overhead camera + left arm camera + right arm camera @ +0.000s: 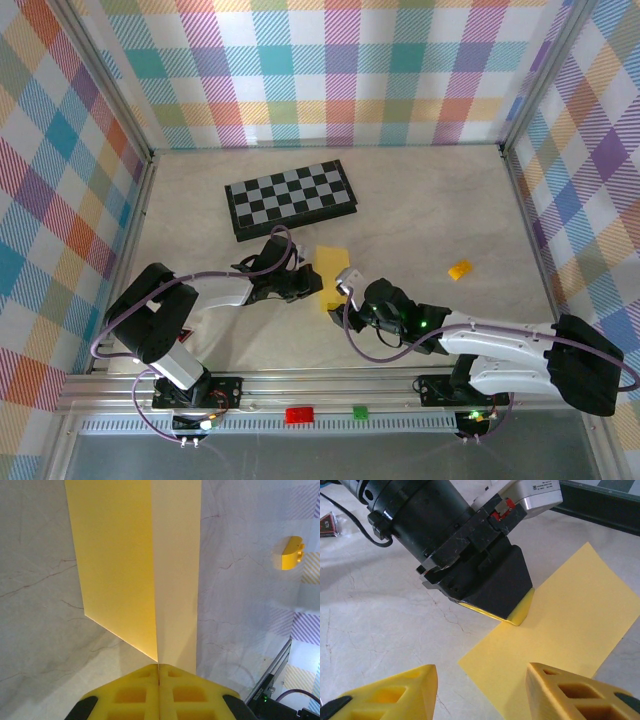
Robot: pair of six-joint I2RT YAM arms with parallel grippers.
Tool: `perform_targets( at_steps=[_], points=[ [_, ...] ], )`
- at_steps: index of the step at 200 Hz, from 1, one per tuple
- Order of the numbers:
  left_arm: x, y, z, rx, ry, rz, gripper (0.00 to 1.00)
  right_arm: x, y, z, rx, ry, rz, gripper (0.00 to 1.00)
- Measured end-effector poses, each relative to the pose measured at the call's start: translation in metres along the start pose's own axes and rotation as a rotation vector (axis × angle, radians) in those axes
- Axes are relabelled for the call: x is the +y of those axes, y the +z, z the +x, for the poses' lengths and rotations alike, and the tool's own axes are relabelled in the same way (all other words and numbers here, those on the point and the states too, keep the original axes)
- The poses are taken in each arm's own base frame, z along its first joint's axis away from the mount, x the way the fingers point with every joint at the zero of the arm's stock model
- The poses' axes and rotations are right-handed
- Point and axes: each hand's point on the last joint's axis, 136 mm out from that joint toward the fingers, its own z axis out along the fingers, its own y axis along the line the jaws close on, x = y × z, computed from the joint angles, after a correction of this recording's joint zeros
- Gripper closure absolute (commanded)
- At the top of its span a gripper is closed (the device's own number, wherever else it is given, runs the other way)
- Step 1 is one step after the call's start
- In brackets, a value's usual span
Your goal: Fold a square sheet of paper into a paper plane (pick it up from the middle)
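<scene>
The square sheet of paper [331,264] is thin and yellow and lies on the table just in front of the chessboard. A straight crease runs down the sheet [150,565], and one half looks paler than the other. My left gripper [308,284] is shut on its left edge, where the crease meets the closed yellow pads [172,690]. The sheet [560,630] lies mostly flat, with the left gripper's pad [521,611] on its edge. My right gripper [482,695] is open, low over the sheet's near corner; one fingertip [575,692] is above the paper. The paper plane is not made yet.
A black-and-grey chessboard [290,198] lies behind the sheet. A small orange-yellow block [459,269] sits on the table to the right, and it appears again as the block [291,553]. Checked walls close in the table on three sides.
</scene>
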Motion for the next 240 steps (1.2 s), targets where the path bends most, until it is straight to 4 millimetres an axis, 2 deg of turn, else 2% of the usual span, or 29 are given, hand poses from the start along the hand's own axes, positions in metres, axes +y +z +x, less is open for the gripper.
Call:
perform_targets(
  at_steps=[35, 93, 113, 166, 210, 240],
  points=[
    [0.001, 0.000, 0.000, 0.001, -0.002, -0.002, 0.94, 0.010, -0.001, -0.001, -0.009, -0.067, -0.009, 0.50],
    [-0.001, -0.001, 0.000, -0.002, 0.000, 0.002, 0.94, -0.002, -0.015, -0.003, -0.053, -0.106, 0.061, 0.50],
    [-0.001, -0.002, -0.001, -0.003, 0.001, 0.003, 0.94, 0.002, -0.016, -0.003, -0.052, -0.123, 0.057, 0.50],
    [-0.004, -0.003, -0.001, -0.007, 0.004, 0.008, 0.94, 0.017, -0.009, 0.026, 0.050, -0.207, 0.036, 0.51],
    [-0.005, -0.006, -0.002, -0.011, 0.006, 0.012, 0.94, 0.023, -0.010, 0.028, 0.055, -0.281, 0.027, 0.50],
    [-0.004, -0.006, 0.000, -0.005, 0.001, 0.004, 0.94, 0.027, -0.005, 0.037, 0.086, -0.345, 0.011, 0.50]
  ],
)
